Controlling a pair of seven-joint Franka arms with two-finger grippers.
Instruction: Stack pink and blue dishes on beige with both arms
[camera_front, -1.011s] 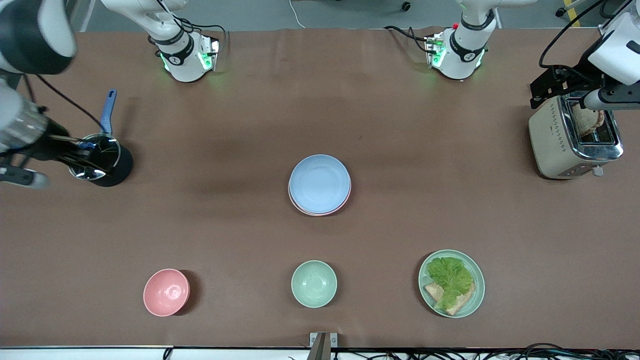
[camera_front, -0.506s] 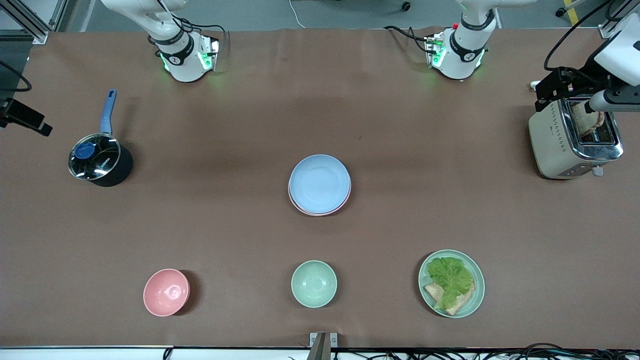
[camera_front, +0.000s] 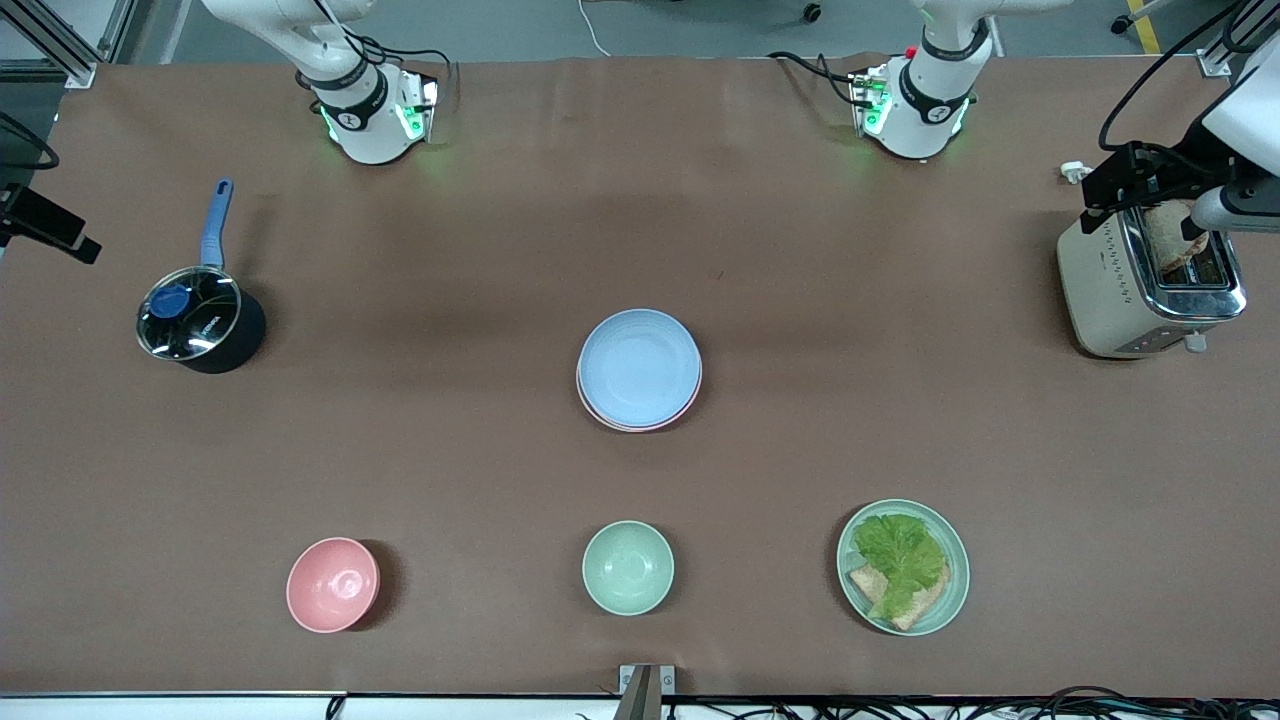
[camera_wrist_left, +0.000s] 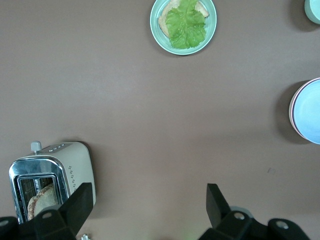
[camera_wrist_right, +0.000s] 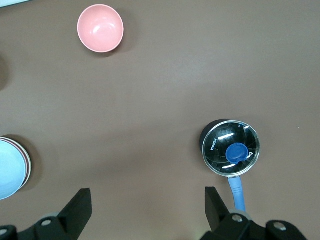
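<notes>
The light blue plate (camera_front: 640, 366) lies on top of a stack at the middle of the table. The pink plate (camera_front: 645, 426) shows only as a thin rim under it. The beige plate is hidden from view. The same stack appears at an edge of each wrist view, as the blue plate (camera_wrist_left: 310, 112) and the blue plate (camera_wrist_right: 9, 169). My left gripper (camera_wrist_left: 147, 202) hangs open and empty high over the table beside the toaster. My right gripper (camera_wrist_right: 147, 205) is open and empty too, high over the table near the pot.
A black pot (camera_front: 197, 325) with a glass lid and blue handle stands toward the right arm's end. A toaster (camera_front: 1145, 285) holding toast stands toward the left arm's end. Nearer the camera are a pink bowl (camera_front: 333, 585), a mint bowl (camera_front: 628, 567) and a mint-green plate (camera_front: 950, 590) with lettuce and bread.
The right arm has swung away from over the pot to the table's end, nearly out of the front view. The left hand has drifted slightly outward over the toaster. The stack has not moved.
</notes>
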